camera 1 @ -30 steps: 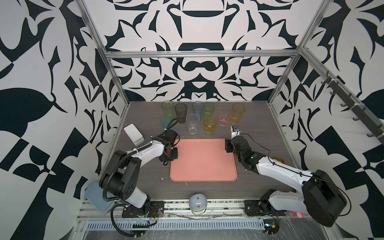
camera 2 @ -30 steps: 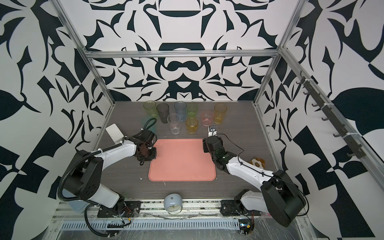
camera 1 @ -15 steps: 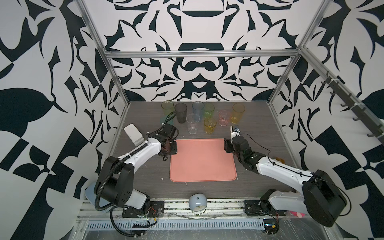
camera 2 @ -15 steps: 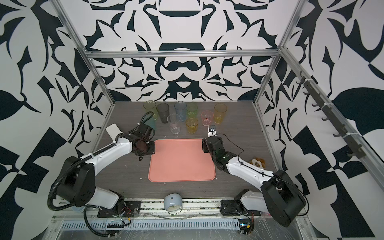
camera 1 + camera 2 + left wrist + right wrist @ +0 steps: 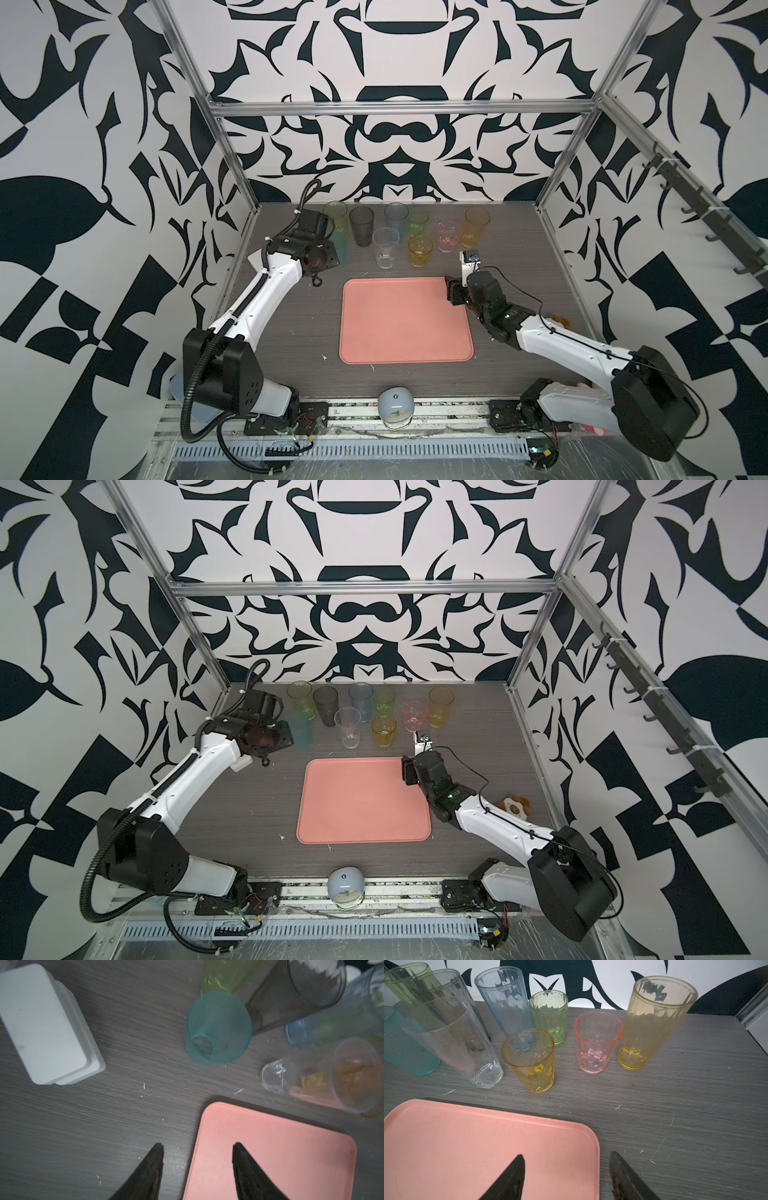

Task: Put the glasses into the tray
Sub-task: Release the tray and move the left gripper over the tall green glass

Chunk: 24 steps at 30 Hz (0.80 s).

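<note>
In both top views your tray point(image 5: 405, 320) lies on the bench point(image 5: 307, 332), with the glasses point(image 5: 386, 249) clustered upright just behind it. In the left wrist view your left claw point(image 5: 198, 1145) is released and empty, straddling the tray's edge, with a teal glass point(image 5: 218, 1026) beyond. In the right wrist view your right claw point(image 5: 566, 1155) is likewise released, grasping nothing, across the tray's corner.
</note>
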Available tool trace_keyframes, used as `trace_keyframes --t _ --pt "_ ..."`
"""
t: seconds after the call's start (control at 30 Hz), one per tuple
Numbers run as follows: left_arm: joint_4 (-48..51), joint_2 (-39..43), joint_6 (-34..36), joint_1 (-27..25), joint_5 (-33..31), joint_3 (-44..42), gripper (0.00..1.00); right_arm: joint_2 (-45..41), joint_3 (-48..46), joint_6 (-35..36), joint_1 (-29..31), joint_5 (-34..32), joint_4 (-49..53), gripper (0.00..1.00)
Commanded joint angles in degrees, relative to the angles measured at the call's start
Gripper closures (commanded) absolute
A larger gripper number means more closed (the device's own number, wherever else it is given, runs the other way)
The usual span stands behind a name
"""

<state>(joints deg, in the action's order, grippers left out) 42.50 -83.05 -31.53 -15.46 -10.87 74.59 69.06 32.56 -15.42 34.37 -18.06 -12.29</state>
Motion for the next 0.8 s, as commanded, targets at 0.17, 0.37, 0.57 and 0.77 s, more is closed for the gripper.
trace_keyframes --t 0.17,0.37,0.57,0.77 --pt "2.1 -3.7 -1.8 3.9 -2.1 10.7 0.40 0.2 0.6 1.1 0.1 2.2 -1.8 0.33" --pt "2.0 -9.2 -1.3 5.9 -2.0 18.6 0.40 0.8 1.0 0.9 0.1 2.6 -1.2 0.33" --pt "2.6 -14.7 -1.2 6.7 -0.8 23.9 0.40 1.1 1.7 1.3 0.1 0.9 0.2 0.33" --pt "2.6 -21.3 -1.1 7.5 -0.4 28.8 0.40 1.3 1.7 1.3 0.1 0.3 -0.2 0.33"
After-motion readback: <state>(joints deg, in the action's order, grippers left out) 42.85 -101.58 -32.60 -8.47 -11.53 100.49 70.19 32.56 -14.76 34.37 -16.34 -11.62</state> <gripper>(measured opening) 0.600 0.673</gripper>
